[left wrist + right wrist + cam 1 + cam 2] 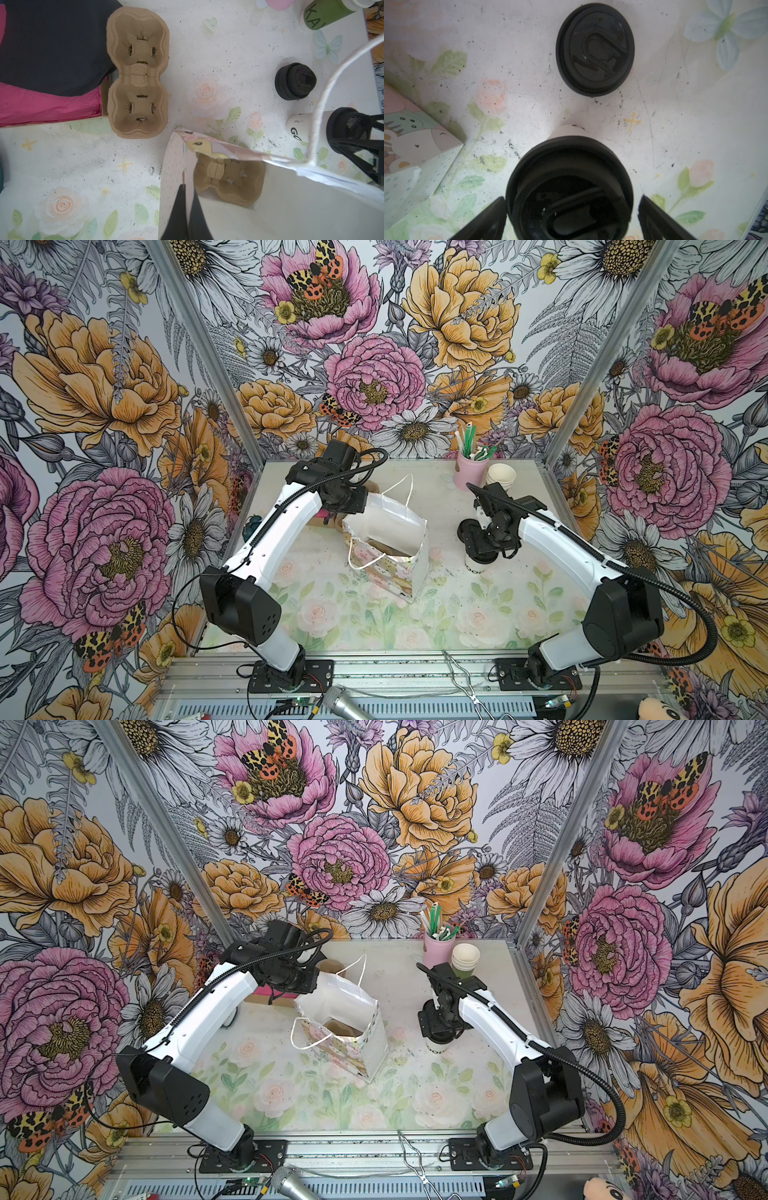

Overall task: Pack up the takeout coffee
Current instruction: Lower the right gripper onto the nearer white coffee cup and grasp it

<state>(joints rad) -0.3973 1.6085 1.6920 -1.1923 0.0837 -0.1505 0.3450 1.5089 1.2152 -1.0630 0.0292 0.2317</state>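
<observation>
While wide, right gripper (572,198) astride coffee (569,158)

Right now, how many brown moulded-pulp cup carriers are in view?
2. One brown moulded-pulp cup carrier lies on the table beside the pink napkins; a second carrier sits at the bottom of the open paper gift bag. More may be hidden behind it.

Takeout coffee (477,569) mostly beneath R claw (484,546).

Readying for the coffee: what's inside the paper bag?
A brown pulp cup carrier lies on the floor of the paper bag, with no cup in its visible wells. The bag's wall hides the rest.
</observation>
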